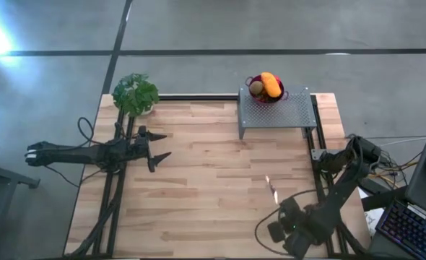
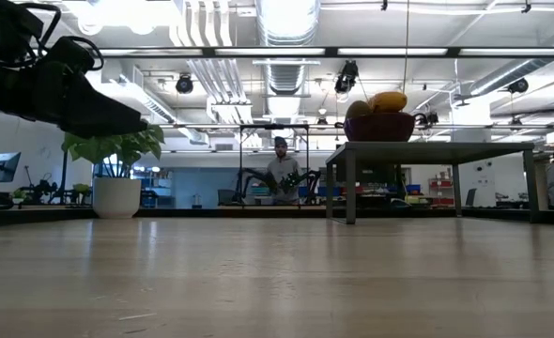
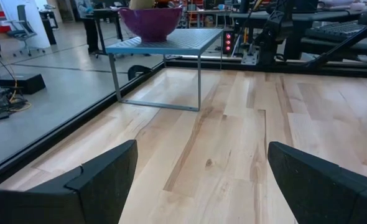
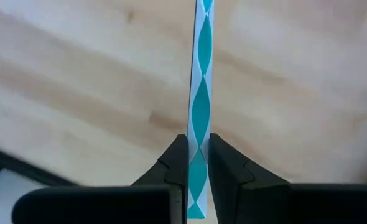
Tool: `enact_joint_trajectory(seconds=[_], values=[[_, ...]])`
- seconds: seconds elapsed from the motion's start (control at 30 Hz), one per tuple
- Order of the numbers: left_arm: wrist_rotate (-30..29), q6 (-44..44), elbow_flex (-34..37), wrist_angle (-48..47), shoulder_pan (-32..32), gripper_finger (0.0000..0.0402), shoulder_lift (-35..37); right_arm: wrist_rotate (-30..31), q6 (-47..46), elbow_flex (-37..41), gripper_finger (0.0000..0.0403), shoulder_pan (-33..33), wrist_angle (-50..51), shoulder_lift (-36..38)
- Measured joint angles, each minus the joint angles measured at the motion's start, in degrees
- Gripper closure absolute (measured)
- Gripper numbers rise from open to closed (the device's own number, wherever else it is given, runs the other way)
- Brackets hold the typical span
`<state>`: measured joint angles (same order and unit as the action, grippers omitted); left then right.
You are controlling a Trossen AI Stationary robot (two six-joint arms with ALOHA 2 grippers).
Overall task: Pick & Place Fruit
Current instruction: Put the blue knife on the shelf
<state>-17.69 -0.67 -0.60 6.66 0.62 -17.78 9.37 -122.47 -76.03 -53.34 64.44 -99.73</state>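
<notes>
- The right end effector (image 4: 198, 155) was closed on a slim white-and-teal patterned strip (image 4: 202, 81), held over the table (image 1: 213, 188) near its front right corner.
- The left end effector (image 1: 159, 146) waited at the table's left side, its fingers (image 3: 96, 180) spread wide.
- The fruit (image 1: 267, 85) sat in a purple bowl (image 3: 151, 22) on a grey wire rack (image 1: 278, 112) at the back.
</notes>
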Motion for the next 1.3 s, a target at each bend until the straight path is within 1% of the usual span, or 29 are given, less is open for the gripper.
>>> enact_joint_trajectory(seconds=[0.2,0.47,0.6,0.73,0.87,1.07,1.17,1.3], values=[[0.02,0.0,0.0,0.02,0.0,0.0037,0.0,0.0,2.92,-1.42,0.0373,4.38,11.46,6.67],[0.02,0.02,0.0,-0.07,-0.01,0.0037,0.0,-0.13,3.92,1.46,0.0373,12.34,21.73,22.79],[0.01,0.01,0.0,-0.16,-0.01,0.0037,0.0,1.86,4.21,1.65,0.0373,17.22,25.7,30.62],[0.02,0.0,0.0,-0.22,0.0,0.0037,0.0,3.74,7.37,2.76,0.0373,22.98,25.73,36.89],[0.01,0.01,0.0,-0.24,0.0,0.0037,0.0,4.29,11.84,5.22,0.0374,29.89,25.6,41.26],[0.01,0.02,0.0,-0.26,0.0,0.0037,0.0,3.53,19.88,11.15,0.0374,43.04,25.58,46.5],[0.02,0.01,0.0,-0.28,0.0,0.0037,0.0,1.18,26.28,14.58,0.0374,50.65,25.1,48.21],[0.02,0.02,0.0,-0.28,0.0,0.0037,0.0,-1.47,37.09,17.84,0.0374,61.65,22.51,49.14]])
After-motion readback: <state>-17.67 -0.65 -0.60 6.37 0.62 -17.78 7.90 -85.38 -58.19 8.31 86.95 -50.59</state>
